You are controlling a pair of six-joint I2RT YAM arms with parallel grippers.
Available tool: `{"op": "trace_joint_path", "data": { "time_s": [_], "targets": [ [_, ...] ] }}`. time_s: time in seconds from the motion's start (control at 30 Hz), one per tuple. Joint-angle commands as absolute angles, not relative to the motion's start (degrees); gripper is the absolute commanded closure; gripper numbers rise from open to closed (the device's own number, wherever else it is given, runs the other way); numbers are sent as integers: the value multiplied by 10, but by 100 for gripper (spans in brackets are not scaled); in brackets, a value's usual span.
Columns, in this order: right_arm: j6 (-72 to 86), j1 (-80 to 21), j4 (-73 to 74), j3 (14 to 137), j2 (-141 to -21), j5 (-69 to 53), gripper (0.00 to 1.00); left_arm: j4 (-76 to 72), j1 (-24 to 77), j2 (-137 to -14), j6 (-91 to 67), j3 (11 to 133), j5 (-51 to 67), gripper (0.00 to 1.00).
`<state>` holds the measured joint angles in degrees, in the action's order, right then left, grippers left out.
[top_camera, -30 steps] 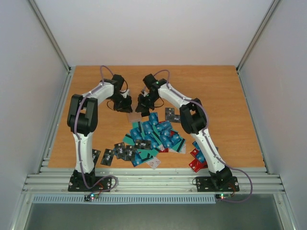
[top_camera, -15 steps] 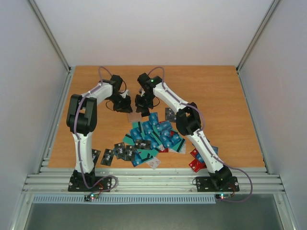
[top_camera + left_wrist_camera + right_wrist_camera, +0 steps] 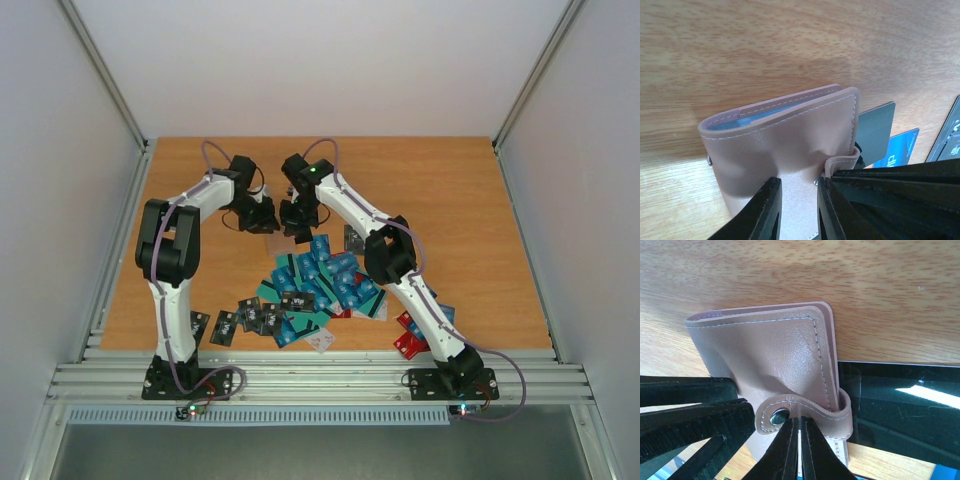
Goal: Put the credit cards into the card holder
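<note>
Card holder (image 3: pixel 279 244) lies flat on the wooden counter (image 3: pixel 470 220), toward the far edge and a little left of the middle, between the two arms' tips. It is a soft pinkish-brown sleeve with pale stitching. From the left wrist its open mouth faces away from the left fingers (image 3: pixel 767 215), and the edge of a blue card (image 3: pixel 755 116) shows inside. It is oblong, longer from its mouth to its near end than it is wide.

The left fingers stand narrowly apart over its near end with its pale face showing between them; whether they clamp it I cannot tell. The right fingers (image 3: pixel 811 460) are pressed almost together, their tips against the snap strap (image 3: pixel 790 412) curled over the holder's edge.

A black card (image 3: pixel 900 405) lies just beside the holder. The credit cards (image 3: pixel 320 285), mostly blue and teal, are heaped nearer the near edge, with red ones (image 3: pixel 410 340) by the right arm's base. Plain white walls (image 3: pixel 330 60) enclose the counter.
</note>
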<state>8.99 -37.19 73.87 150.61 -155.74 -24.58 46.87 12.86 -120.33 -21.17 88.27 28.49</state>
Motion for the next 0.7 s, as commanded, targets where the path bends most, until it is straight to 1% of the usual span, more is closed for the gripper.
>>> {"op": "trace_joint_path", "data": {
  "time_s": [0.0, 0.17, 0.43, 0.6, 0.67],
  "targets": [
    [82, -394, 799, 1479, -1606, -225, 95, 441, 134, -1186, -258, 884, 296, 77],
    [75, -393, 789, 1456, -1593, -222, 95, 425, 134, -1176, -278, 858, 293, 75],
    [68, -392, 771, 1427, -1576, -228, 95, 375, 136, -1124, -307, 827, 272, 71],
    [66, -392, 768, 1426, -1575, -232, 95, 374, 135, -1112, -309, 819, 259, 71],
    [66, -391, 766, 1426, -1574, -233, 95, 381, 137, -1128, -304, 826, 265, 74]
  ]
}}
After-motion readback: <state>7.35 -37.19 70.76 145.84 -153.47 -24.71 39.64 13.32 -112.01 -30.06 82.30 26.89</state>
